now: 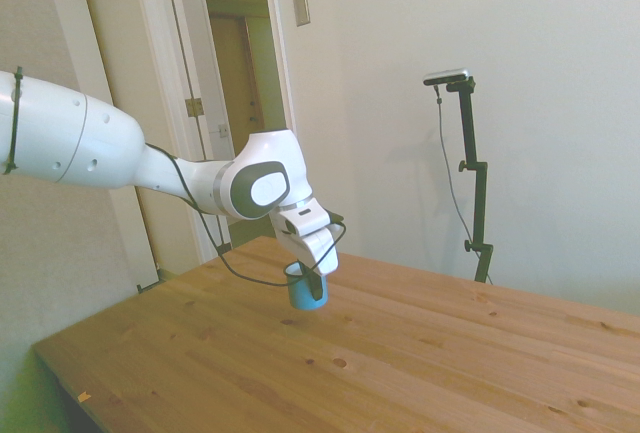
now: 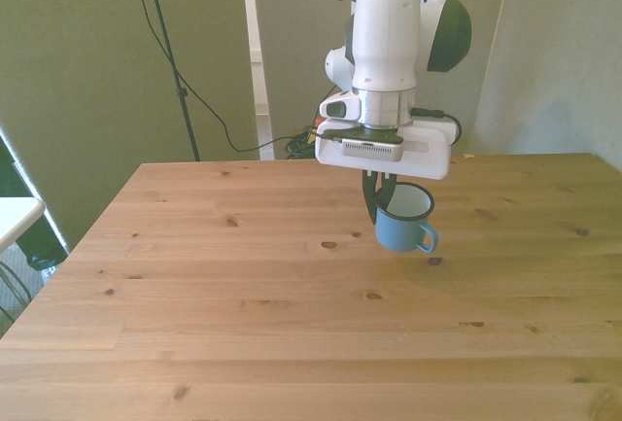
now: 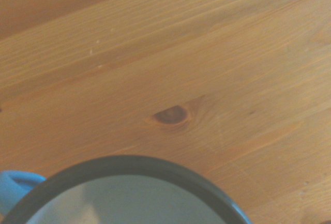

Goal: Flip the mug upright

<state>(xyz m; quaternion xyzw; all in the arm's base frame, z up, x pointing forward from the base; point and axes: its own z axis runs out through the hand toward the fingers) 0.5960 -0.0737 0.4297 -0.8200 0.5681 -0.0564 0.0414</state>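
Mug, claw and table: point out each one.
mug (image 2: 398, 231), front view, on its blue side wall.
claw (image 2: 377, 209), front view, midway between its fingertips at the mug's rim.
table (image 1: 420, 373), side view, on bare wood.
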